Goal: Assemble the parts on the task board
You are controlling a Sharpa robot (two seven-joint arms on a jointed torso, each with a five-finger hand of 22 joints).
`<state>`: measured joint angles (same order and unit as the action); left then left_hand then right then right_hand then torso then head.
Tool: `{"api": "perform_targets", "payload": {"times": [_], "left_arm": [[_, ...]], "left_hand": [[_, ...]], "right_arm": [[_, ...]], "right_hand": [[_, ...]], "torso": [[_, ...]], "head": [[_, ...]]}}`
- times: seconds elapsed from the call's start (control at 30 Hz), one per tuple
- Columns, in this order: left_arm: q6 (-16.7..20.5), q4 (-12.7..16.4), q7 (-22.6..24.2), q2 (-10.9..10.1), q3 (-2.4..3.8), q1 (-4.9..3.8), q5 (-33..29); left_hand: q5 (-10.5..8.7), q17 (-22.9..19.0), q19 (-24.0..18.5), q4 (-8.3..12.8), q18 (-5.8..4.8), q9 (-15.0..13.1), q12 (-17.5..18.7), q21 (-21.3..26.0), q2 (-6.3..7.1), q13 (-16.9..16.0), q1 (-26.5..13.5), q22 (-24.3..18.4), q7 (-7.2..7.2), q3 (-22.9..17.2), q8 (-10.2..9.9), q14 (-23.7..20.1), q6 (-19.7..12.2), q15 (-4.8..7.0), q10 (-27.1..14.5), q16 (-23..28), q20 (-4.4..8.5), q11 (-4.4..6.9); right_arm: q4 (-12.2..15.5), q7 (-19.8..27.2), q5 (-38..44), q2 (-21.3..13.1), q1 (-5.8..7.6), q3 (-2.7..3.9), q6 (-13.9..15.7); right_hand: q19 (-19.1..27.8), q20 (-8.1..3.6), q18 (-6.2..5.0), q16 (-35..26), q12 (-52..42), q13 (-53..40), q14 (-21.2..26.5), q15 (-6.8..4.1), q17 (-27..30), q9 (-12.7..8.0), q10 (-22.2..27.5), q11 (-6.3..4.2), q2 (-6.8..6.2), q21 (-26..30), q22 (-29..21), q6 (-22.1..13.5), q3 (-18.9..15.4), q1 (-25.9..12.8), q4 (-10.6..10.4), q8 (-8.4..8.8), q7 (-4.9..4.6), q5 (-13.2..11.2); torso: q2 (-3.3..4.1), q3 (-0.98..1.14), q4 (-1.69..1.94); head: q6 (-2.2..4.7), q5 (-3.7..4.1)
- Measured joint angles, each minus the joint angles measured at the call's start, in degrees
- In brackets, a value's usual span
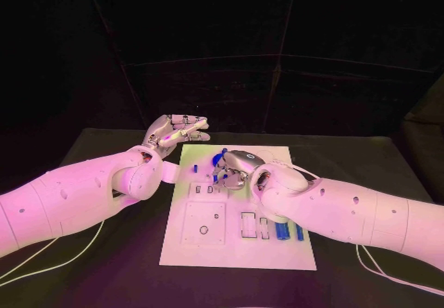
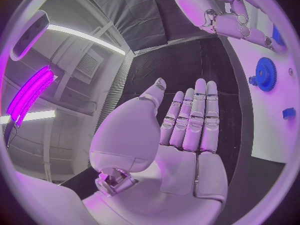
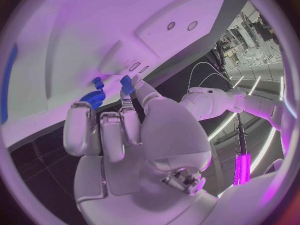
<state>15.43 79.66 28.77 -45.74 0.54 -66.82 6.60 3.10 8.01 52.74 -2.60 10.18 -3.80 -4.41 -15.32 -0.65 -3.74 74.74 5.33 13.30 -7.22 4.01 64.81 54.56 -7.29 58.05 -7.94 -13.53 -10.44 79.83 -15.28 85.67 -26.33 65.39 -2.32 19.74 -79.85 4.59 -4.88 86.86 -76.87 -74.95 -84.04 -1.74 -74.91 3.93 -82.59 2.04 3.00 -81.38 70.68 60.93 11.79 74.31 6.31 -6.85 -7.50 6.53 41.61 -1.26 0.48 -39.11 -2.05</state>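
Right wrist view shows the right hand [image 3: 134, 135] over the task board [image 3: 94, 30], pinching a small blue part [image 3: 127, 84] at its fingertips — so it holds this piece. A blue gear [image 3: 94, 99] sits on the board just beside the fingers. I judge the step is placing the held part near the gear; the next move calls for careful lowering and alignment. The left hand [image 1: 174, 133] hovers off the board's far left corner, flat and holding nothing — well apart from the part.

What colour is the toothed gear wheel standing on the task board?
Blue. The gear shows best in the left wrist view, against the white task board.
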Motion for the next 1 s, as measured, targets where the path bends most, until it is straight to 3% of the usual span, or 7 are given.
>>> {"api": "perform_targets", "payload": {"times": [1.0], "left_arm": [[-0.03, -0.32, -0.04, 0.18, 0.00, 0.00, -0.06]], "left_hand": [[0.00, 0.03, 0.00, 0.00, 0.00, 0.00, 0.00, 0.00, 0.00, 0.00, 0.00, 0.01, 0.00, 0.00, 0.00, 0.00, 0.00, 0.00, 0.00, 0.00, 0.00, 0.00]], "right_arm": [[1.06, 0.36, 0.61, -1.08, -0.99, 0.06, -1.79]], "right_hand": [[0.00, 0.00, 0.00, 0.00, 0.22, 0.00, 0.00, 0.00, 0.01, -0.07, 0.00, 0.00, -0.35, 0.00, 0.00, 0.00, -0.02, -0.84, 0.00, 0.35, 0.01, 0.27]], "torso": [[-0.02, -0.02, -0.06]], "head": [[-0.51, -0.41]]}}
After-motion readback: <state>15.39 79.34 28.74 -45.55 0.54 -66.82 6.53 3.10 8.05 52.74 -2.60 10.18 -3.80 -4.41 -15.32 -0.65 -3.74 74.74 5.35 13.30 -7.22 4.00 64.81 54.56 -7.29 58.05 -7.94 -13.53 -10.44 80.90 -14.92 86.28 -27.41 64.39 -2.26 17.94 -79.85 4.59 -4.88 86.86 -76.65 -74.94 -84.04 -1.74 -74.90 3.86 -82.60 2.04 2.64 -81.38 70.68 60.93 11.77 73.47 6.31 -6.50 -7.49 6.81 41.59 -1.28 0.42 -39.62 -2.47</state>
